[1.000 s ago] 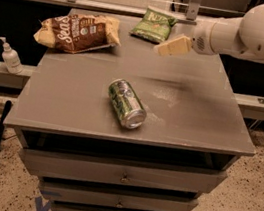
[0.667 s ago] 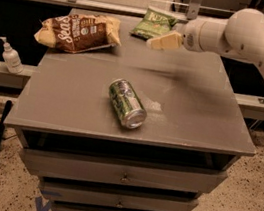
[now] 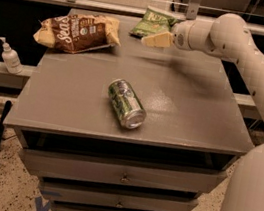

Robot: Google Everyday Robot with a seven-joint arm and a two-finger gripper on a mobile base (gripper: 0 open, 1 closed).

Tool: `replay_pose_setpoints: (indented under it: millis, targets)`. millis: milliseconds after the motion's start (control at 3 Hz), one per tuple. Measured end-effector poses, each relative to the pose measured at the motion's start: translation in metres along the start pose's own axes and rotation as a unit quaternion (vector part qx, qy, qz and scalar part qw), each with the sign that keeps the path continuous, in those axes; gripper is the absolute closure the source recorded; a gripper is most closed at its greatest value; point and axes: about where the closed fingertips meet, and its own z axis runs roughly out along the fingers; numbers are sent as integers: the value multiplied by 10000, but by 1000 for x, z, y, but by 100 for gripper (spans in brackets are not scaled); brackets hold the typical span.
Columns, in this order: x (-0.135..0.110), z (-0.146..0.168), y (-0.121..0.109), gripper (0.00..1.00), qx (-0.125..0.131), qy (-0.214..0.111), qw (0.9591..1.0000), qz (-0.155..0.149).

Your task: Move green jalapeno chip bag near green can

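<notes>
The green jalapeno chip bag lies at the far edge of the grey cabinet top, right of centre. The green can lies on its side in the middle of the top, silver end toward the front. My gripper reaches in from the right on a white arm and hovers just in front of the green bag, its pale fingers pointing left over the bag's near edge. It holds nothing that I can see.
A larger brown-and-yellow chip bag lies at the far left of the top. A sanitizer pump bottle stands on a ledge to the left. The cabinet has drawers below. A railing runs behind.
My gripper has moved left along the far edge, from right of the green bag to just in front of it. The can and both bags have not moved.
</notes>
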Motion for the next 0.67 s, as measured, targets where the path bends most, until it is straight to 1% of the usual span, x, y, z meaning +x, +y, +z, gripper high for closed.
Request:
replay_pose_setpoints:
  millis: [333, 667]
  targets:
    - [11, 18, -7, 0, -8, 31, 10000, 61]
    - [19, 30, -15, 0, 35, 53, 9999, 115]
